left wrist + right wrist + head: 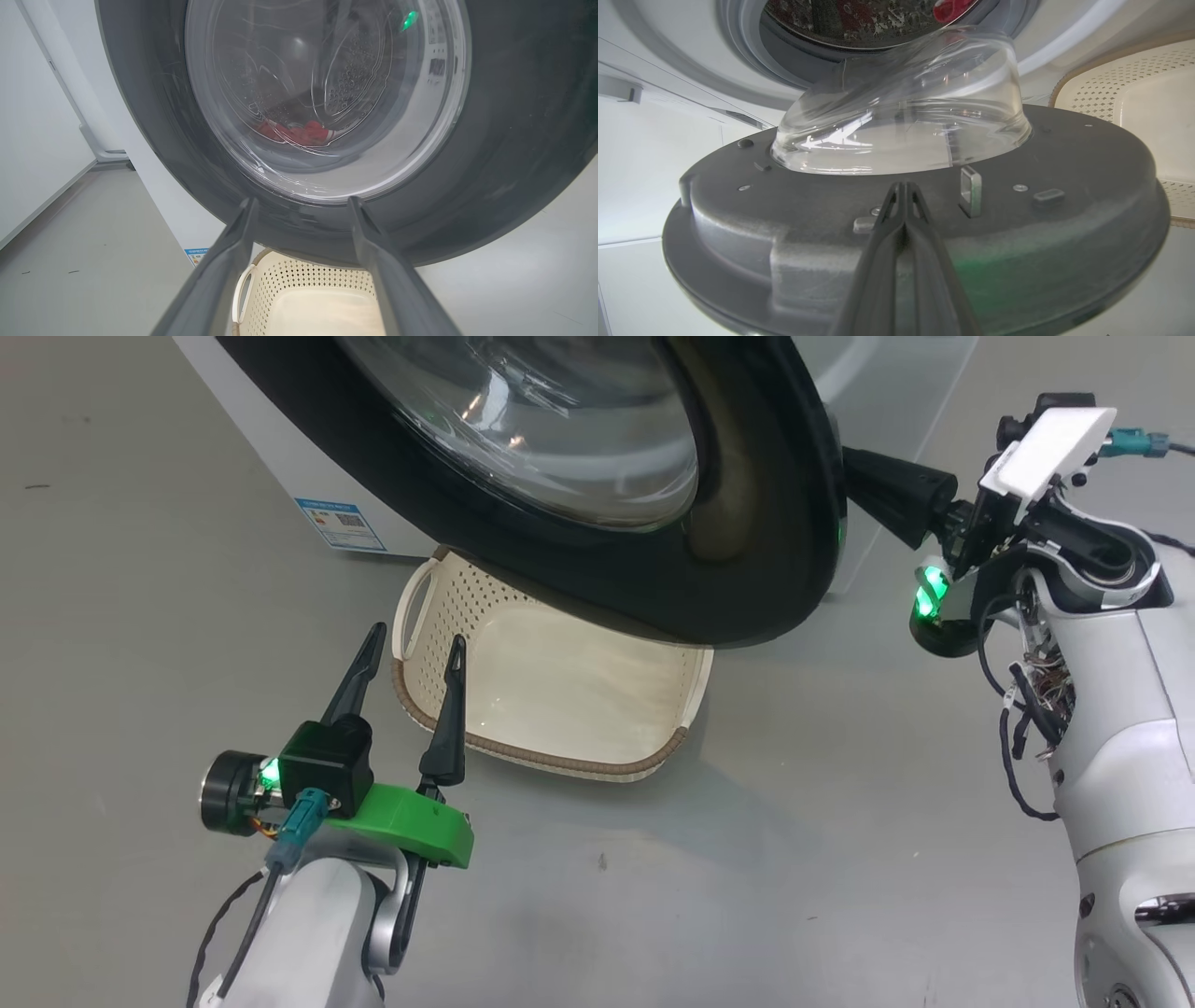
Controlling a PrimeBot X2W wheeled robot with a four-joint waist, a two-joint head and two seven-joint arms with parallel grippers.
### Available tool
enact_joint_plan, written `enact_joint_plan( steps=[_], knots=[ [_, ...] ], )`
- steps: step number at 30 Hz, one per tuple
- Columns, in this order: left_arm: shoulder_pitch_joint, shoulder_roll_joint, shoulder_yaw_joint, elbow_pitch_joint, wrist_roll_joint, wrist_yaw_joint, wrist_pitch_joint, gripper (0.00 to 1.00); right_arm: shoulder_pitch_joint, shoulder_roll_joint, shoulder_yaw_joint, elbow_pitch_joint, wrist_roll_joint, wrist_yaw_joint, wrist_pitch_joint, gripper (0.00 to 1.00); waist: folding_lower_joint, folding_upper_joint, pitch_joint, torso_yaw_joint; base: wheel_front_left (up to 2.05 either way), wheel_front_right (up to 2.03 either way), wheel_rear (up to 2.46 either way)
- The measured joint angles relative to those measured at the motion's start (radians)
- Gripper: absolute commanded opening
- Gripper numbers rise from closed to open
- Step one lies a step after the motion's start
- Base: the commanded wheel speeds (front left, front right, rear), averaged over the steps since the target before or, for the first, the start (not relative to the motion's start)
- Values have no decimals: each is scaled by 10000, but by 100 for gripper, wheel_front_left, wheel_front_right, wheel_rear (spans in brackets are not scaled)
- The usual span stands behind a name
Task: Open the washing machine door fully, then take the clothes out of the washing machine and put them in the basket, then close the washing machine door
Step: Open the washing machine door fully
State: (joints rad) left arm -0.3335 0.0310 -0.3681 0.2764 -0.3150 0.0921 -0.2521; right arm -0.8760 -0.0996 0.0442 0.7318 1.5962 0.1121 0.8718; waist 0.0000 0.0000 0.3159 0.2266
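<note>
Head view: washing machine door (766,569) part-swung, overhanging basket (560,761) on floor (140,616) at washing machine (322,476) front edge. Left gripper (417,635) spread wide, empty, just beside basket's left rim. Right gripper (873,483) pinched closed, tips at door's edge.
Left wrist view: clothes (299,132) inside drum (355,77), seen through door.
Right wrist view: closed tips against door's inner face. Step: opening door. Next, likely: push wider, clear drum.

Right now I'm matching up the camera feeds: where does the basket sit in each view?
Head view: basket lower centre, partly under the washing machine door.
Left wrist view: bottom centre, between the left claw's fingers.
Right wrist view: right edge, beyond the door's rim.
Shared landmark: the door's black ring.
</note>
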Motion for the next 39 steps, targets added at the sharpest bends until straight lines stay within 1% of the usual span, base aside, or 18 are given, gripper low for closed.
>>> enact_joint_plan(
  steps=[15,17,26,35,39],
  knots=[
    [753,8,96,345,0,-6,0,100,1458,307,330,44,495,44,219,0,0,0,-1046,82,0,0,0],
    [823,10,92,382,-2,-8,0,100,1607,326,391,31,543,92,221,0,0,0,-1170,114,0,0,0],
    [1009,17,58,481,0,-67,0,100,2242,345,744,-222,853,94,324,0,0,0,-1593,353,0,0,0],
    [1142,23,-15,504,-6,-92,0,100,2819,339,1680,-851,1804,94,395,0,0,0,-1799,734,0,0,0],
    [1144,23,-50,506,-17,-92,0,100,2977,339,1942,-1039,1944,94,391,0,0,0,-1833,893,0,0,0]
  ],
)
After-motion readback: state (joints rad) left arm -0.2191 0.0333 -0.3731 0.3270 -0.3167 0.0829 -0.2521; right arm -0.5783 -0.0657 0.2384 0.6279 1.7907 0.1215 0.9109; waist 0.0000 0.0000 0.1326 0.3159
